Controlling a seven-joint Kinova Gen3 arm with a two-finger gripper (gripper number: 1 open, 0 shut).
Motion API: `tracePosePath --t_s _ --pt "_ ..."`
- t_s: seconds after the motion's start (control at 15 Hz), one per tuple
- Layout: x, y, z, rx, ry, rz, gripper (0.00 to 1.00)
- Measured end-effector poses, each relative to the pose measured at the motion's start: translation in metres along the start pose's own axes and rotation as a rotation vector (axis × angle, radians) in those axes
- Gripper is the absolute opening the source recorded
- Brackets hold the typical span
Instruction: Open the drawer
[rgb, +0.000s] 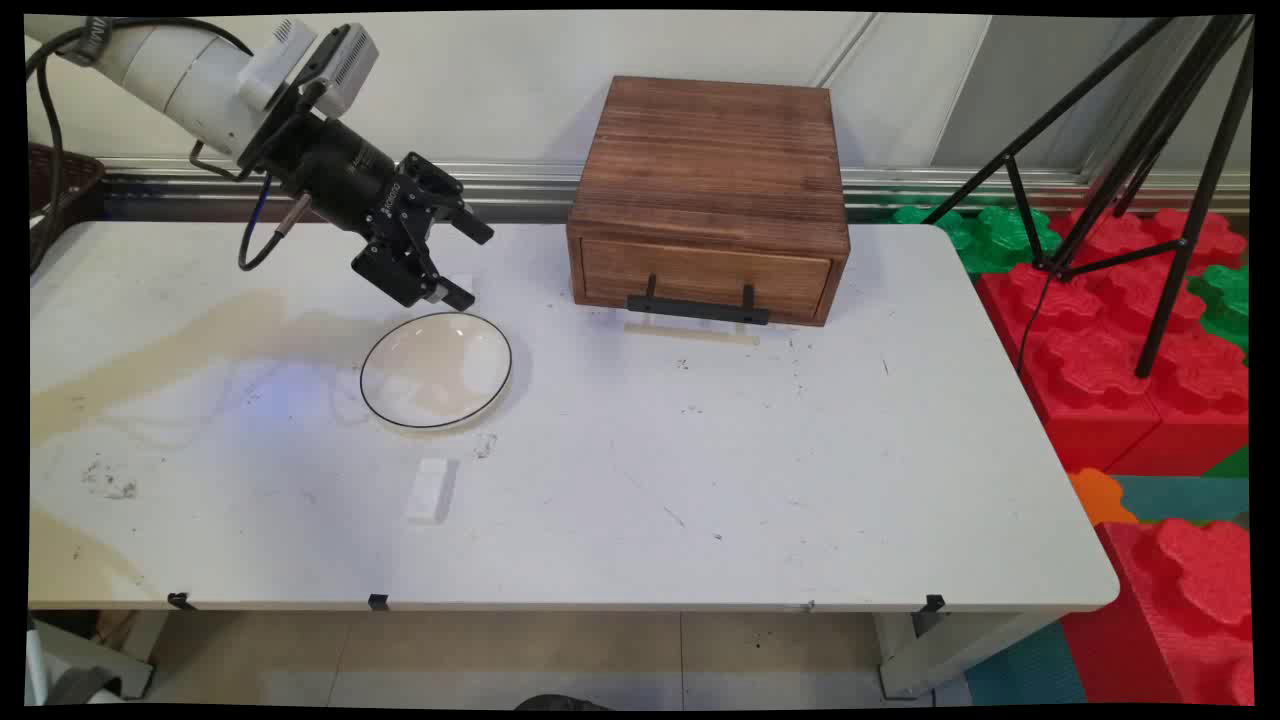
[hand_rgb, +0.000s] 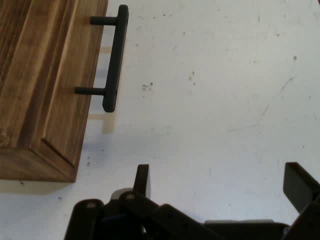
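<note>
Hanging above the surface (rgb: 700, 480) with its fingers (hand_rgb: 142, 181) spread wide apart and nothing between them, the end effector (rgb: 462, 262) tilts down toward the right, well above the table and, in the main view, appearing next to the far rim of a plate (rgb: 436, 370) (a shallow, pale one with a thin dark edge). A small white block (rgb: 431, 490) lies flat on the surface a little nearer the camera than the plate, apart from it. To the right of the end effector stands a wooden box (rgb: 710, 190) with one drawer (rgb: 704, 276), its black handle (hand_rgb: 116, 57) facing the near side; the hand view shows that handle and bare surface beside it.
</note>
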Motion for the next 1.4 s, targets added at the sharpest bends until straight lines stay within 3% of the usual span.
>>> tracePosePath --t_s 0.27,0.87,1.4 --pt "0.011 -0.001 0.003 0.008 0.004 0.018 1.00" --pt "0.066 -0.003 0.026 0.027 0.029 0.062 1.00" --pt "0.123 -0.007 0.094 0.051 -0.010 0.101 1.00"
